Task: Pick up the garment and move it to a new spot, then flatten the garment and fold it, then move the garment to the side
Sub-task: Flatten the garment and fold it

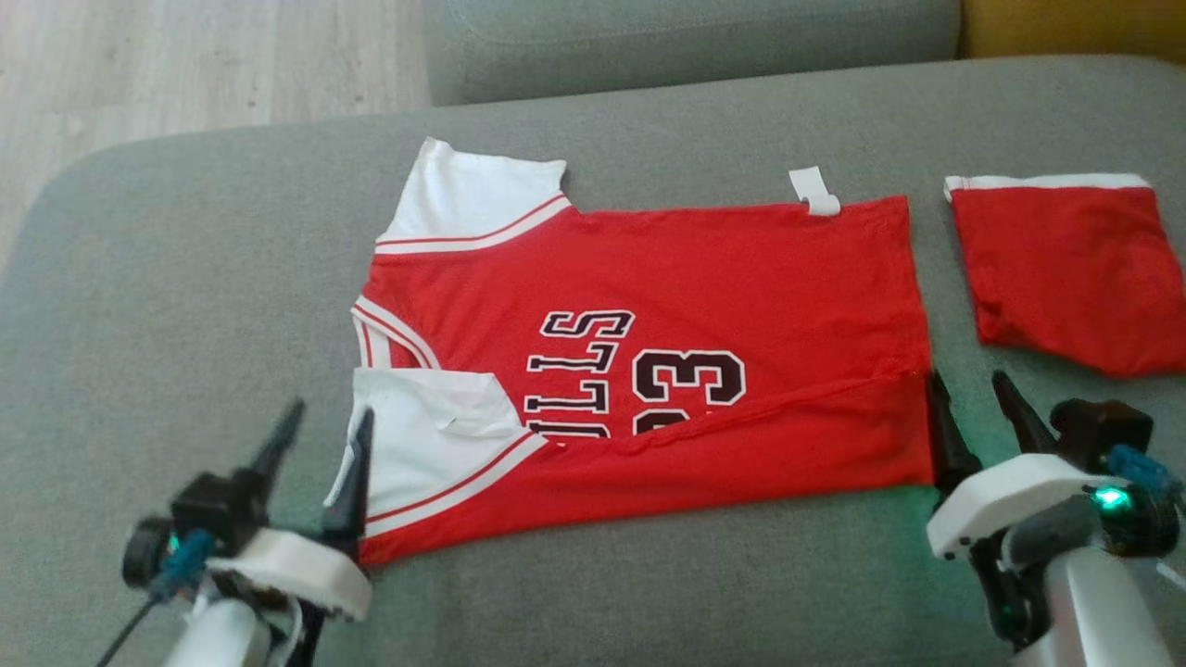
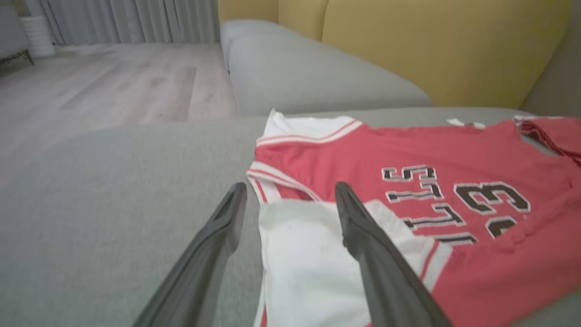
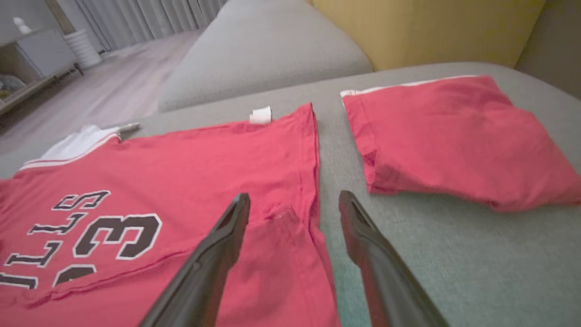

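Beside the jersey (image 3: 181,172), right wrist view shows folded cloth (image 3: 454,136).

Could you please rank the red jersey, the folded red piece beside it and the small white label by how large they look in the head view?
1. red jersey, clearly largest.
2. folded red piece, partly cut off at the view's right edge, yet plainly smaller.
3. white label, smallest.
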